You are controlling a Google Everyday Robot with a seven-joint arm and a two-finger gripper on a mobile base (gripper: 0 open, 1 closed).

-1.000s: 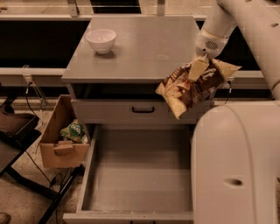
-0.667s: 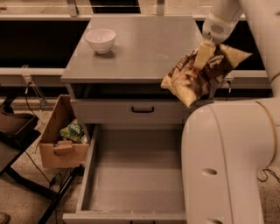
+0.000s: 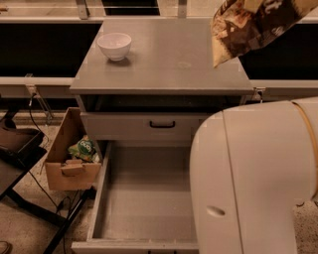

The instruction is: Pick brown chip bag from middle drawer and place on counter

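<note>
Over the counter (image 3: pixel 164 54), the gripper (image 3: pixel 255 4) holds the brown chip bag (image 3: pixel 243 31).

Smooth, matt grey metal counter (image 3: pixel 164 64). Above its right rear corner, a crinkly, glossy brown chip bag (image 3: pixel 248 32) is gripped by the pale, smooth gripper (image 3: pixel 253 4). At its left rear sits a glossy white bowl (image 3: pixel 115 45). Below it is the dull grey metal middle drawer (image 3: pixel 149 198). Left of it stands a rough brown cardboard box (image 3: pixel 69 171).
</note>
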